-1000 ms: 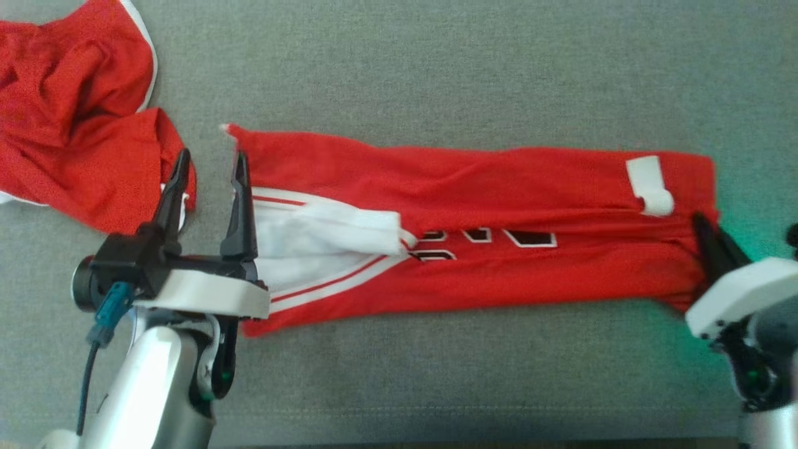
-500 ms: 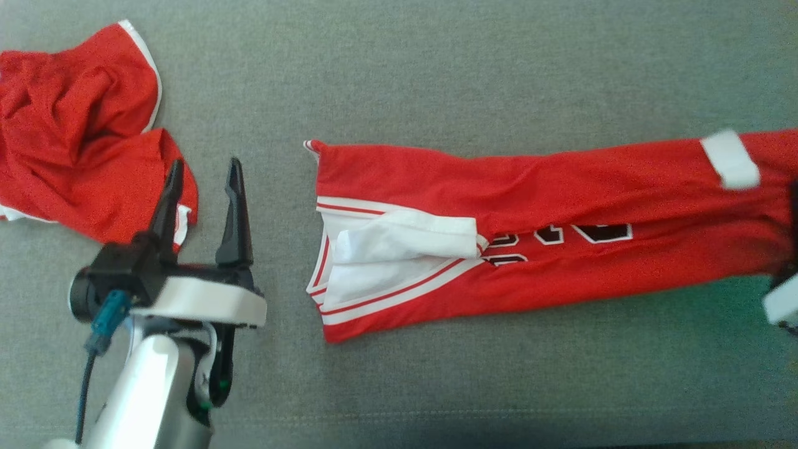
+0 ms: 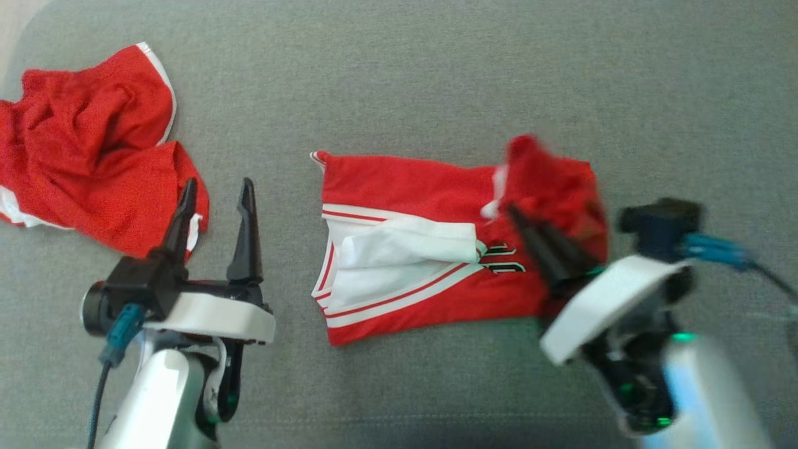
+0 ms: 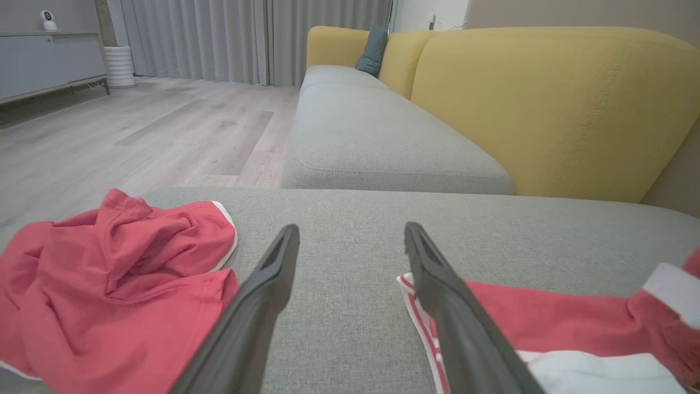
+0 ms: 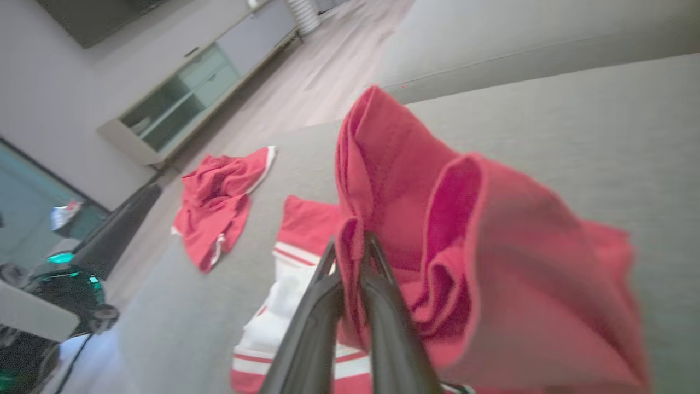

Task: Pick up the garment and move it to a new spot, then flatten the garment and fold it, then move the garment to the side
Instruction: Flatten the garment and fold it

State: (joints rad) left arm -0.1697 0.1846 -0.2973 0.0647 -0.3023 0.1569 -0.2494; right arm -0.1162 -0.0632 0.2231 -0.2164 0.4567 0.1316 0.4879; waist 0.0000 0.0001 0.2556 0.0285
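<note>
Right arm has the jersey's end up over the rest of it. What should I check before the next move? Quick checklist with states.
1. Grip: right gripper shut on the lifted end of the jersey: ok.
2. Free arm: left gripper open, holding nothing, apart from the jersey: ok.
3. Lying half flat: not ok, the white panel is bunched.
4. The crumpled red garment apart from the jersey: ok.
5. Lifted end square with the lying half: cannot tell, blurred.
</note>
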